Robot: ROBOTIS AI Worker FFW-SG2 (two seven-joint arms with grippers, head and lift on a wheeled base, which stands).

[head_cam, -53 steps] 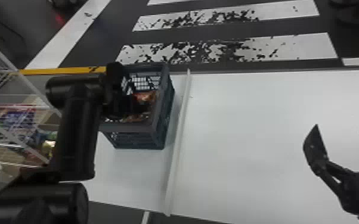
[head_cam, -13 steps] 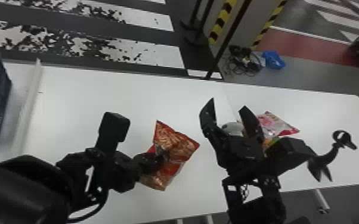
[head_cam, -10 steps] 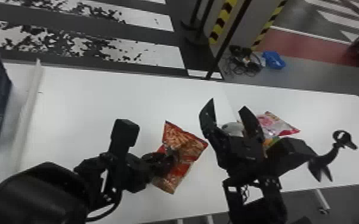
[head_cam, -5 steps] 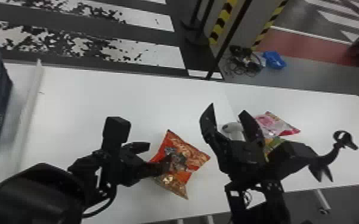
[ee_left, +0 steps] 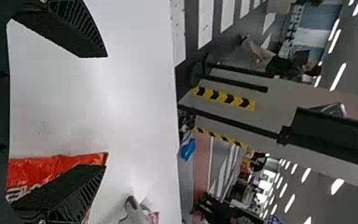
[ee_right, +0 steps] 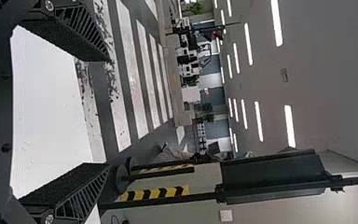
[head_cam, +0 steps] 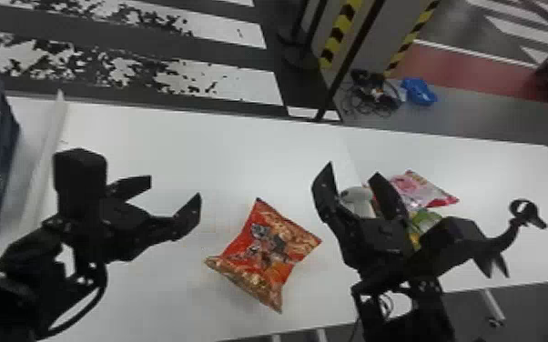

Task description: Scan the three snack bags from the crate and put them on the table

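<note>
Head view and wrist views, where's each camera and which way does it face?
Head view: on the head, looking forward and down at the table, left hand and right hand.
Left wrist view: on that wrist, looking past its open fingers across the table.
Right wrist view: on that wrist, looking past its open fingers toward the striped floor.
Shared: the head and left wrist views both show the red snack bag.
</note>
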